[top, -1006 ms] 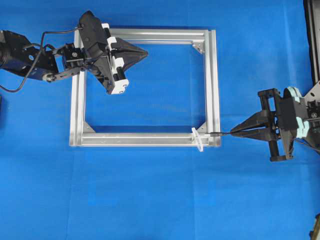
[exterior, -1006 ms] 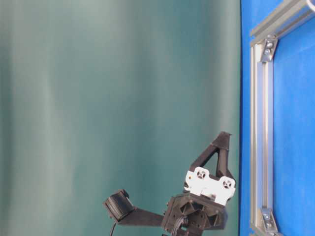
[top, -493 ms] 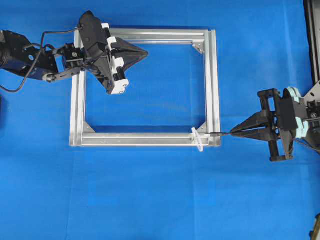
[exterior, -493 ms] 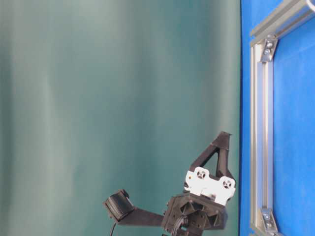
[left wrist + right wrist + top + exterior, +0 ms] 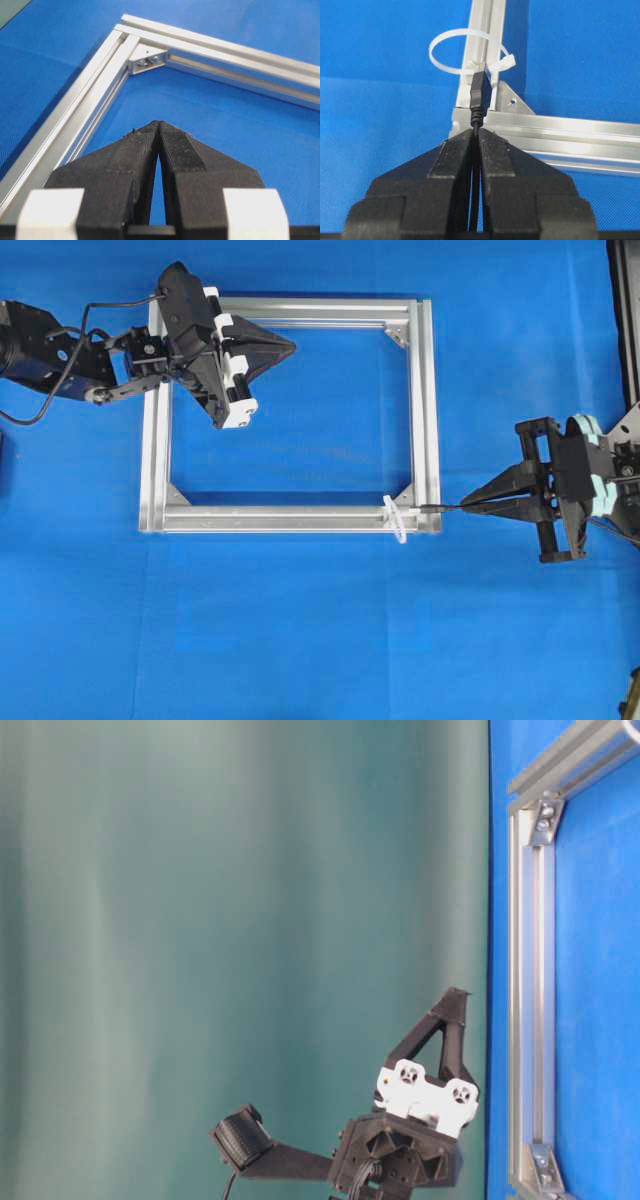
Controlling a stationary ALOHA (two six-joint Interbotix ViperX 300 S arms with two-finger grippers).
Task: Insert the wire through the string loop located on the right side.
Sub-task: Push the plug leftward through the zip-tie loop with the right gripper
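The right pincer is clamped on the wire, whose plug tip sticks out ahead of the fingertips over the corner of the silver frame. The plug end sits just in front of the string loop, a white tie standing up from the frame's rail; whether the tip has entered the ring cannot be told. The left pincer is pressed together with nothing between its pads, hanging above the blue desk inside the frame's far-left corner
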